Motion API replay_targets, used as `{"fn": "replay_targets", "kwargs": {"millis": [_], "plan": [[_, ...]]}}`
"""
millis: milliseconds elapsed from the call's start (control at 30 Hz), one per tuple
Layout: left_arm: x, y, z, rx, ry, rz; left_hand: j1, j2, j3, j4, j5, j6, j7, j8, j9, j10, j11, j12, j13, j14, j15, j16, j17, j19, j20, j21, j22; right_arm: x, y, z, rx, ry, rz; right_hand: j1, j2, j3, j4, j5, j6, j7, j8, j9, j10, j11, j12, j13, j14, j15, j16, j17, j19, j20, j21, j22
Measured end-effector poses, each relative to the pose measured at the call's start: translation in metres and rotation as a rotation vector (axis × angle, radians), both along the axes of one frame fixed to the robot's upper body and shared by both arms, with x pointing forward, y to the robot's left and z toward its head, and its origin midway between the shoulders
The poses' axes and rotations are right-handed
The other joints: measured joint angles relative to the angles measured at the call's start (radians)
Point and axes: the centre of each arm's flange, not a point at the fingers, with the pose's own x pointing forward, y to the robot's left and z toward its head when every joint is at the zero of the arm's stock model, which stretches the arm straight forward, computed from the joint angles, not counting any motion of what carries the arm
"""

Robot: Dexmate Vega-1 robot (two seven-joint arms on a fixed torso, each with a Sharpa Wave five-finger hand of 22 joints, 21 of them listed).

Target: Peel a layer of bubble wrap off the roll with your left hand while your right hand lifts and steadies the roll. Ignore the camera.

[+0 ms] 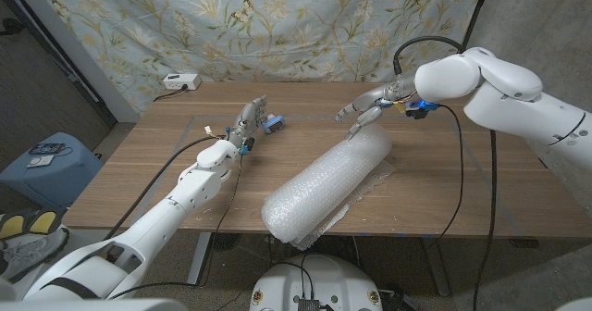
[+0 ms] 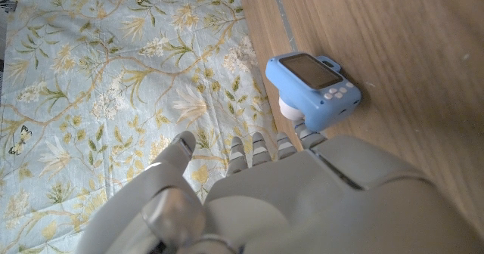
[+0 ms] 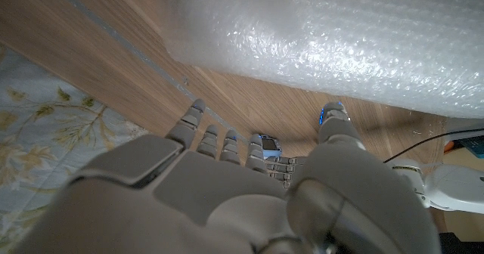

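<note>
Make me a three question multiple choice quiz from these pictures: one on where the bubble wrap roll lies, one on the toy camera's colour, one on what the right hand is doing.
1. Where does the roll lie?
A. At the table's far left corner
B. Slanted, from the front edge toward the right hand
C. On the floor

2. What colour is the toy camera?
A. Blue
B. Red
C. Black

3. What is the right hand doing?
A. Holding the roll in the air
B. Gripping the camera
C. Spread open above the roll's far end

Answers:
1 B: in the head view the roll runs from the table front edge up toward the right hand.
2 A: the left wrist view shows a blue body.
3 C: its fingers are apart and grip nothing, with the roll on the table.
</note>
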Motion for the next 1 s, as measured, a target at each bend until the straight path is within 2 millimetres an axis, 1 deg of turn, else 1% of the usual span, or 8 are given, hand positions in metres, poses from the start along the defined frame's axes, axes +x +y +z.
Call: {"fn": "replay_targets", "kwargs": {"millis": [67, 167, 400, 467, 633, 833, 900, 1000], "plan": [[0.001, 0.001, -0.001, -0.001, 0.003, 0.002, 0.0, 0.0, 0.0, 0.0, 0.0, 0.0, 0.0, 0.0, 0.0, 0.0, 0.0, 0.0, 0.0, 0.0, 0.0, 0.0, 0.0, 0.0, 0.0, 0.0, 0.0, 0.0, -0.001, -0.001, -0.009, 0.005, -0.009, 0.005, -0.005, 0.0, 0.0, 0.0, -0.01, -0.004, 0.0, 0.0, -0.009, 0.003, 0.0, 0.0, -0.004, 0.004, 0.0, 0.0, -0.003, 0.003, 0.0, 0.0], [0.001, 0.001, -0.002, -0.007, 0.001, 0.0, 0.0, 0.0, 0.0, 0.0, 0.0, 0.0, 0.0, 0.0, 0.0, 0.0, 0.0, 0.0, 0.0, 0.0, 0.0, 0.0, 0.0, 0.004, 0.004, 0.0, 0.0, -0.007, 0.01, -0.003, -0.041, 0.005, 0.006, 0.019, -0.008, 0.004, -0.004, 0.0, -0.03, -0.005, -0.003, -0.004, -0.018, 0.007, 0.0, -0.004, -0.008, 0.008, 0.0, 0.0, -0.009, 0.009, 0.0, 0.0], [0.001, 0.001, -0.002, -0.009, -0.004, -0.009, 0.0, 0.0, 0.0, 0.0, 0.0, 0.0, 0.0, 0.0, 0.0, 0.0, 0.0, 0.0, 0.0, 0.0, 0.0, 0.0, 0.0, 0.004, 0.004, -0.004, 0.0, -0.015, 0.022, -0.005, -0.061, 0.002, 0.032, 0.051, -0.03, 0.004, -0.004, 0.005, -0.075, -0.011, -0.007, -0.005, -0.049, 0.001, 0.0, -0.005, -0.026, 0.015, 0.0, 0.0, -0.022, 0.015, 0.0, 0.0], [0.002, 0.003, -0.003, -0.011, -0.002, -0.006, 0.0, 0.0, 0.0, 0.0, 0.0, 0.0, 0.0, 0.0, 0.0, 0.0, 0.0, 0.0, 0.0, 0.0, 0.0, 0.0, 0.0, 0.004, 0.004, -0.004, 0.0, -0.015, 0.02, -0.008, -0.096, 0.01, 0.005, 0.06, -0.038, 0.007, -0.001, 0.005, -0.096, -0.014, -0.007, -0.005, -0.058, 0.003, 0.0, -0.005, -0.029, 0.017, 0.0, 0.0, -0.024, 0.017, 0.0, 0.0], [0.001, 0.005, -0.002, -0.014, -0.005, -0.004, 0.0, 0.0, 0.0, 0.0, 0.0, 0.0, 0.0, 0.0, 0.0, 0.0, 0.0, 0.0, 0.0, 0.0, 0.0, 0.0, 0.0, 0.004, 0.004, -0.004, 0.0, -0.019, 0.024, -0.012, -0.132, 0.015, -0.001, 0.087, -0.05, 0.007, -0.001, 0.012, -0.139, -0.032, -0.007, -0.005, -0.082, 0.001, 0.0, -0.005, -0.049, 0.024, 0.001, 0.0, -0.034, 0.027, 0.0, 0.0], [0.0, 0.006, -0.001, -0.014, -0.009, -0.003, 0.0, 0.0, 0.0, 0.0, 0.0, 0.0, 0.0, 0.0, 0.0, 0.0, 0.0, 0.0, 0.0, 0.0, 0.0, 0.0, 0.0, 0.004, 0.004, -0.004, 0.0, -0.023, 0.031, -0.019, -0.168, 0.016, 0.001, 0.101, -0.064, 0.013, 0.004, 0.016, -0.144, -0.052, -0.007, -0.005, -0.082, 0.0, 0.0, -0.005, -0.061, 0.026, 0.001, 0.0, -0.043, 0.029, 0.0, 0.0], [0.0, 0.007, -0.001, -0.015, -0.008, -0.002, 0.0, 0.0, 0.0, 0.0, 0.0, 0.0, 0.0, 0.0, 0.0, 0.0, 0.0, 0.0, 0.0, 0.0, 0.0, 0.0, 0.0, 0.004, 0.004, -0.004, 0.0, -0.026, 0.035, -0.021, -0.172, 0.017, 0.013, 0.107, -0.07, 0.013, 0.004, 0.016, -0.146, -0.057, -0.007, -0.005, -0.082, 0.0, 0.0, -0.005, -0.064, 0.028, -0.003, 0.0, -0.05, 0.036, 0.0, 0.0], [-0.003, 0.009, -0.001, -0.014, -0.013, -0.001, 0.0, 0.0, 0.0, 0.0, 0.0, 0.0, 0.0, 0.0, 0.0, 0.0, 0.0, -0.005, 0.0, 0.0, 0.0, 0.0, 0.0, 0.004, 0.004, -0.004, 0.0, -0.028, 0.034, -0.024, -0.225, 0.004, -0.021, 0.11, -0.074, 0.013, 0.004, 0.019, -0.144, -0.066, -0.007, -0.005, -0.086, -0.004, -0.004, -0.008, -0.067, 0.031, -0.003, 0.0, -0.055, 0.041, 0.0, 0.0]]}}
